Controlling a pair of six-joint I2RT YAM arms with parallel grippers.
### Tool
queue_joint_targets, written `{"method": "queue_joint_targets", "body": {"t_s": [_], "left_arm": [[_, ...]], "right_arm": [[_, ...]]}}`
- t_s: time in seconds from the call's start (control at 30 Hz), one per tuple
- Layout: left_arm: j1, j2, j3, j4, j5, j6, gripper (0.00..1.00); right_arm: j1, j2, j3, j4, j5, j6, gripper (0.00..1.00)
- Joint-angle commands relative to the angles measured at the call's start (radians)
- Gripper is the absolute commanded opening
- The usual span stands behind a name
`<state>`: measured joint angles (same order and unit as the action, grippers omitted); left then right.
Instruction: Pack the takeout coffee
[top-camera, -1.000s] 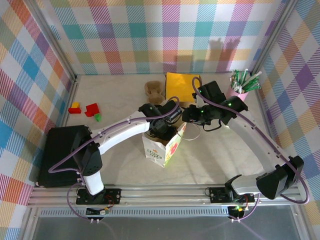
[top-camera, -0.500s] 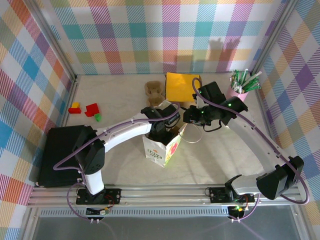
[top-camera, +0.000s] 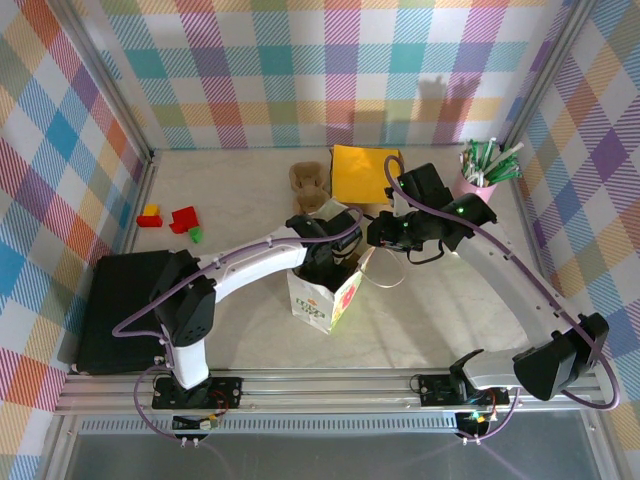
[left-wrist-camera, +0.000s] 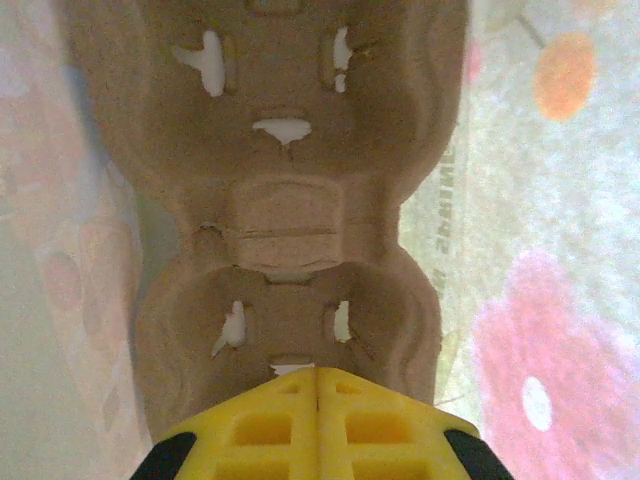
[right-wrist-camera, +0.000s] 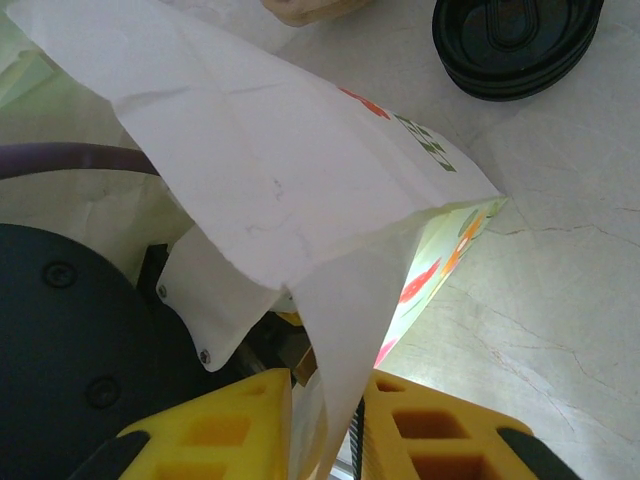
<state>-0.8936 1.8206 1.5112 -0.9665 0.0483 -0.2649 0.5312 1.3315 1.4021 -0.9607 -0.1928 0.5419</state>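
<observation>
Left gripper (left-wrist-camera: 318, 372) closed tight, tips at the cup carrier (left-wrist-camera: 290, 215) edge, maybe pinching it, and sunk deeper into the paper bag (top-camera: 322, 300) than a second ago: carrier looks seated. Right gripper (right-wrist-camera: 328, 378) has narrowed around the bag rim, not gripping it. Takeout coffee (right-wrist-camera: 518, 40) sits outside the bag, 1 o'clock of the right jaws, well apart, unpacked.

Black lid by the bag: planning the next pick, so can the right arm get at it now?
Probably not yet: the right end effector straddles the rim of the paper bag and would have to back off first. The black lid beyond stands uncovered.
</observation>
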Motion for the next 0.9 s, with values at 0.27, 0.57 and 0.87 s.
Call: {"method": "queue_joint_targets", "body": {"t_s": [0.27,0.57,0.87], "left_arm": [[0.004,0.003,0.037,-0.009,0.005,0.023,0.05],[0.024,0.045,-0.027,0.043,0.03,0.037,0.04],[0.03,0.086,-0.063,0.046,0.028,0.053,0.03]], "right_arm": [[-0.006,-0.025,-0.006,0.019,-0.019,-0.011,0.22],[-0.005,-0.043,-0.014,0.01,-0.008,-0.013,0.21],[-0.005,-0.056,-0.022,0.017,-0.015,-0.005,0.21]]}}
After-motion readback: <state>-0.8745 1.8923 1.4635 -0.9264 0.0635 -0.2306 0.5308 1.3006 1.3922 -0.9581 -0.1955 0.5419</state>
